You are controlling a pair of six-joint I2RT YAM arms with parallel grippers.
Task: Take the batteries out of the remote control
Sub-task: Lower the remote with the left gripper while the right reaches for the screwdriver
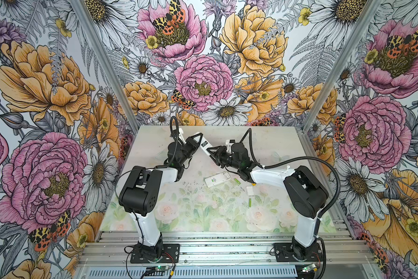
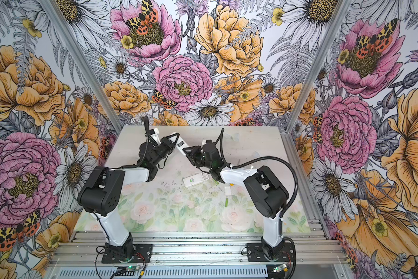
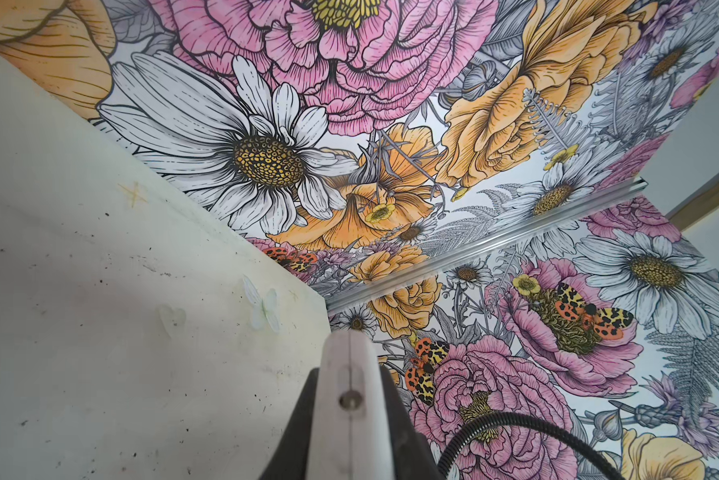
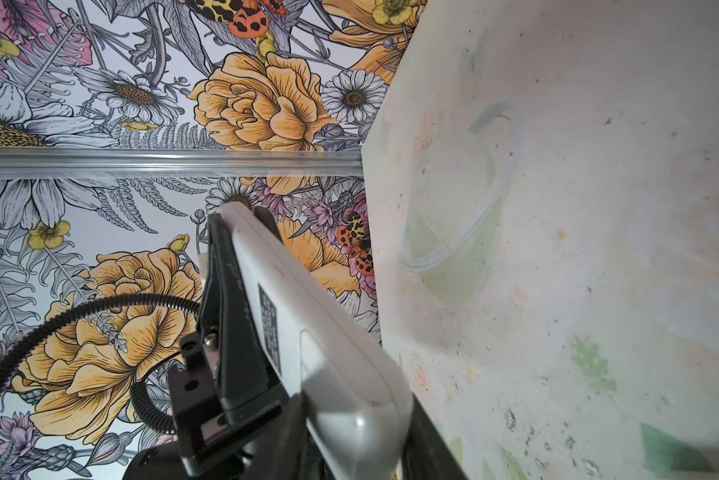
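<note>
Both arms have a remote [image 1: 205,146] up in the air over the back of the table [image 1: 270,145], tilted, one end each. The left gripper [image 1: 198,140] is clamped on the far, upper end. The left wrist view shows that end of the remote [image 3: 351,374] pinched between its fingers. The right gripper [image 1: 211,153] has the near, lower end. In the right wrist view the remote [image 4: 320,345] sits between its fingers and they look closed onto it, so I'd call that a grasp too, though the contact is right at the frame edge.

Down on the table there's a second remote [image 1: 216,179] lying flat with its bay open. A green battery [image 1: 237,181] is right beside it, a loose white cover [image 1: 250,190] is a bit further out, and a second green battery [image 1: 250,202] lies past that, toward the front.

My read is that the second remote is done and the step now is opening the one in the air. Its labelled back faces up, the cover looks still on, and any batteries inside are hidden.

For the next move, one gripper should hold firm while the other lets go and pushes the cover off along the remote's length. Push crooked and the remote twists out of the grip.
</note>
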